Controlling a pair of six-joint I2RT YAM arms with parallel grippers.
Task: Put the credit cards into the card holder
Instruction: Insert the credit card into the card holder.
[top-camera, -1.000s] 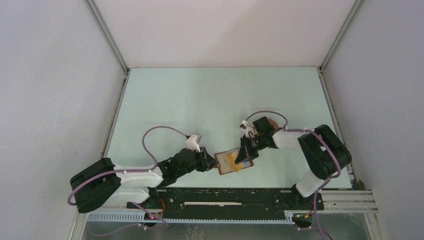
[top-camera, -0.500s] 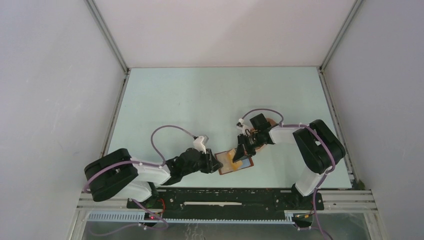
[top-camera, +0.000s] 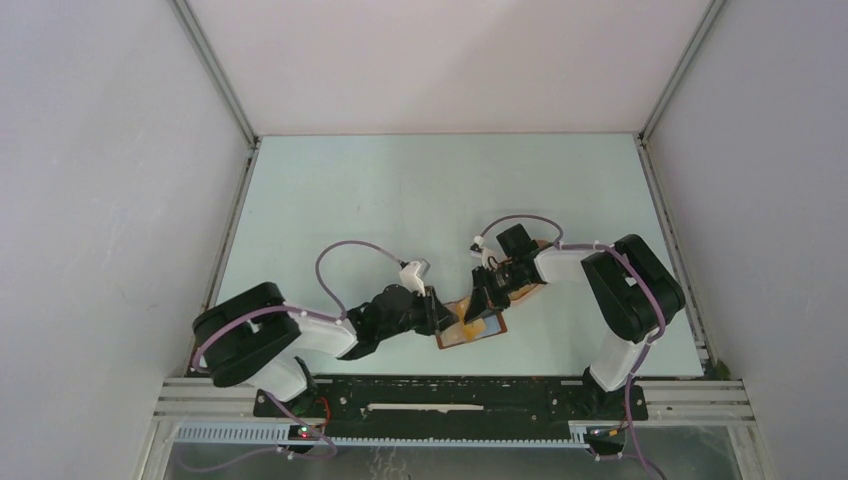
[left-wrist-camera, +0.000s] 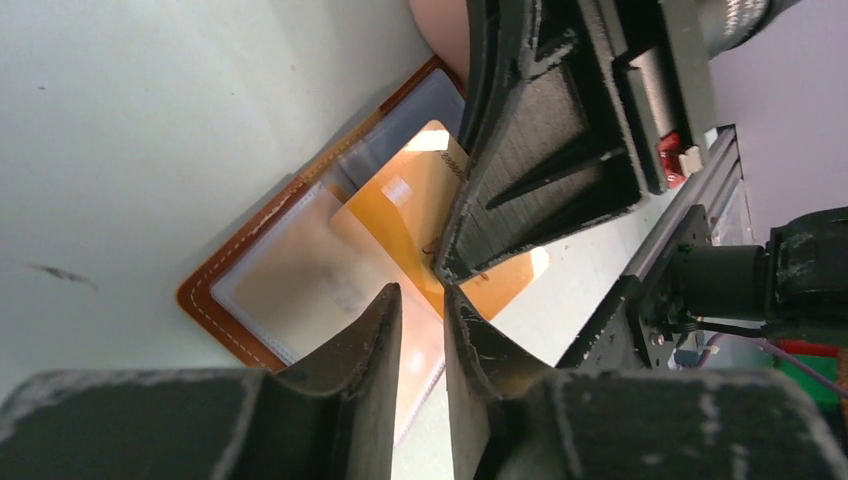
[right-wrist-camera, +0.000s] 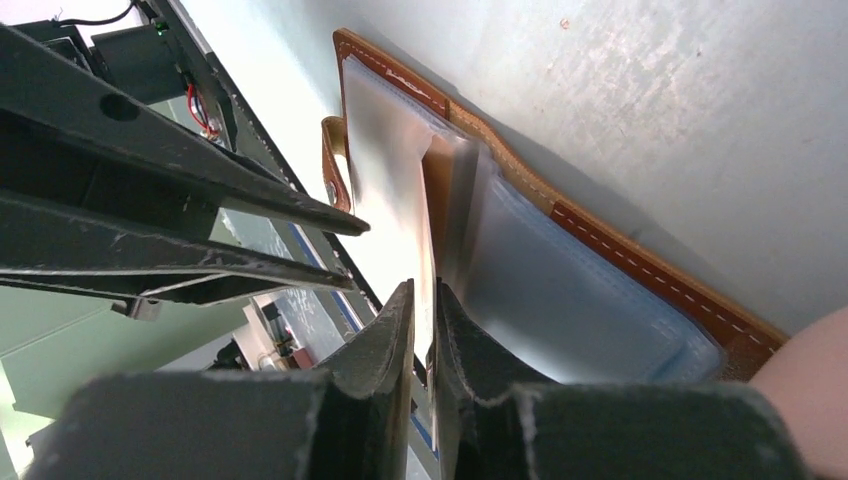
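With the yellow-orange card (left-wrist-camera: 400, 215) judged partly seated in the card holder (left-wrist-camera: 195, 303), and left gripper (left-wrist-camera: 420, 300) and right gripper (right-wrist-camera: 422, 295) narrowly parted, nothing clamped, a push home is called for.

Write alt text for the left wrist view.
An open brown card holder lies on a pale table with a yellow-orange card among its clear sleeves. The right gripper's fingers reach over the card; the left gripper's fingers frame the foreground, narrowly apart.

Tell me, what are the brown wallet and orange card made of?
The wallet looks like leather or imitation: matte reddish-brown with pale stitching along its edge. Its inner sleeves seem clear glossy plastic. The orange card looks like thin plastic, smooth and shiny.
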